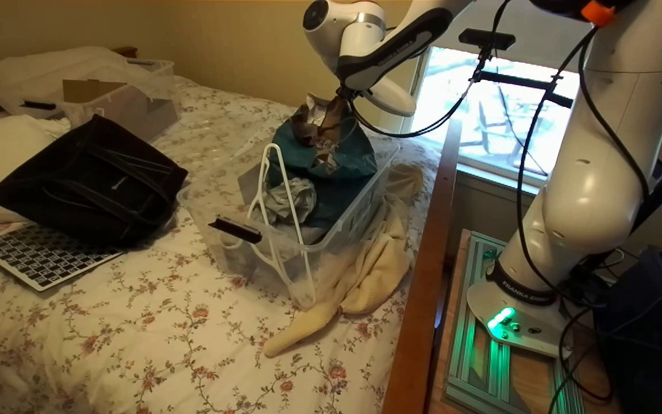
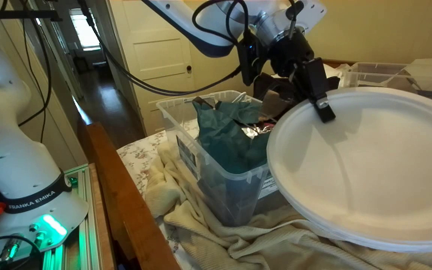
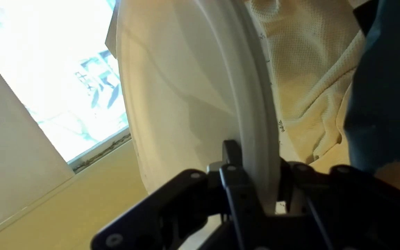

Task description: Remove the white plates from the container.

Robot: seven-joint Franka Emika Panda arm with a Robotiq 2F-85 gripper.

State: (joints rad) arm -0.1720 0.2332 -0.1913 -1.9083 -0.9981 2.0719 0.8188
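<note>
My gripper (image 2: 319, 108) is shut on the rim of the stacked white plates (image 2: 384, 165). In the wrist view the gripper (image 3: 260, 166) has one finger on each side of the thick white rim, and the plates (image 3: 172, 90) stand steeply tilted. In an exterior view the plates (image 1: 391, 96) show partly behind the arm, and the fingers are mostly hidden. The plates hang in the air beside the clear container (image 2: 234, 198), on the window side, outside it. The container (image 1: 360, 221) holds a teal bag (image 1: 331, 152), crumpled brown paper (image 1: 322, 123) and a grey-green bundle (image 1: 291, 201).
A white hanger (image 1: 282, 230) stands at the container's near end. A beige blanket (image 1: 377, 264) lies alongside, by the wooden bed rail (image 1: 428, 259). A black bag (image 1: 92, 178), a checkered board (image 1: 43, 256) and more bins (image 1: 118, 109) are on the bed. A window (image 1: 492, 109) is close by.
</note>
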